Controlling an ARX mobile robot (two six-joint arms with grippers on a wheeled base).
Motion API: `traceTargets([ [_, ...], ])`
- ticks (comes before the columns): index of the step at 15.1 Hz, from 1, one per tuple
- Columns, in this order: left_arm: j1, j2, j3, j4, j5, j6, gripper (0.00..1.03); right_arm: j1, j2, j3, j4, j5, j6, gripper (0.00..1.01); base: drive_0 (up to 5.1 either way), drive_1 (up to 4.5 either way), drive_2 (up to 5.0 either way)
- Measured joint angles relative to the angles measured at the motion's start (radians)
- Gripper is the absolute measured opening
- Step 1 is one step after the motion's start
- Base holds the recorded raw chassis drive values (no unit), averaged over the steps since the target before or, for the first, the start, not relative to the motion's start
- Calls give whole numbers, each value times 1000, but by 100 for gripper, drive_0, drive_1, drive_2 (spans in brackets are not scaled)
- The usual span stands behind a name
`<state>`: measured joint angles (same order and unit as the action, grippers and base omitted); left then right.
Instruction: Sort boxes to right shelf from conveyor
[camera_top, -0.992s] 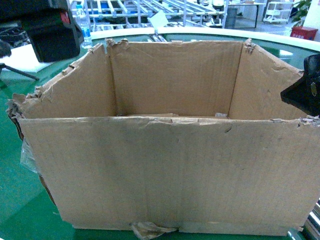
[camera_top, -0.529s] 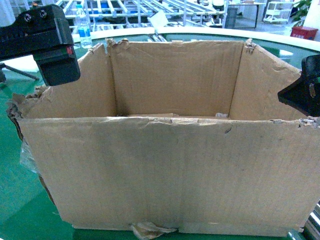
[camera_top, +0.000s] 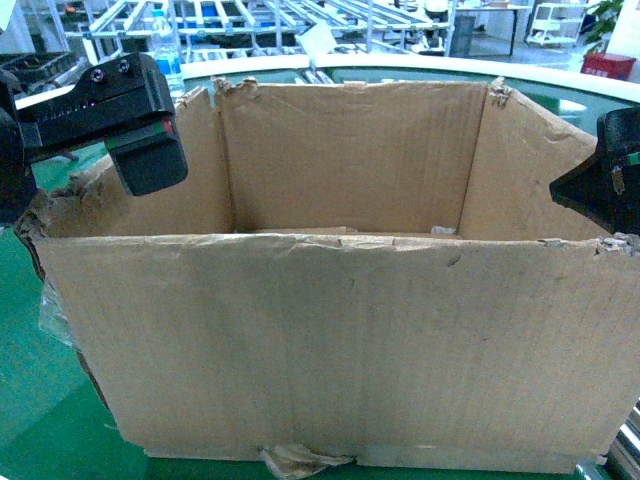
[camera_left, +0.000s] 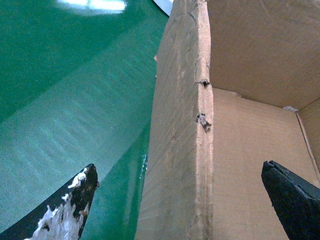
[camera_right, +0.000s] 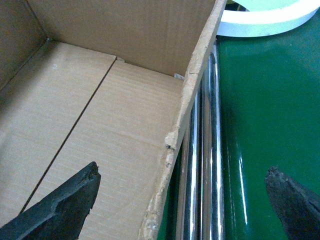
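Note:
The box (camera_top: 340, 300) is a big brown carton with torn top edges, standing on the green conveyor (camera_top: 40, 400) and filling the head view. My left gripper (camera_top: 150, 160) hangs open over its left wall. In the left wrist view that gripper (camera_left: 180, 197) straddles the box wall (camera_left: 180, 125), one finger over the belt (camera_left: 60, 100) and one over the box's inside. My right gripper (camera_top: 600, 185) is open too. In the right wrist view this gripper (camera_right: 182, 202) straddles the box's right wall (camera_right: 192, 90) and the steel side rail (camera_right: 202, 165). The right shelf is out of view.
A crumpled tape scrap (camera_top: 300, 460) sticks out at the box's bottom seam. The conveyor's pale rim (camera_top: 400, 62) curves behind the box. Beyond it stand steel racks (camera_top: 300, 18), a water bottle (camera_top: 165, 45) and a red crate (camera_top: 608, 65).
My left gripper has come down and to the right, from the upper left corner to above the box's left wall. The right gripper has shifted only slightly. The box has stayed put.

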<state>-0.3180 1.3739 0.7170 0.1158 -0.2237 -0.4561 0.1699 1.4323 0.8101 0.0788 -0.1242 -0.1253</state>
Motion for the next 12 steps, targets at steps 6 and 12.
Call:
traceTargets([
  [6,-1,37,28,-43,37,-34,98,8,21,-2,12,4,1,98,0,0,0],
  [12,-1,37,29,-45,37,-34,84,8,21,-2,11,5,0,98,0,0,0],
])
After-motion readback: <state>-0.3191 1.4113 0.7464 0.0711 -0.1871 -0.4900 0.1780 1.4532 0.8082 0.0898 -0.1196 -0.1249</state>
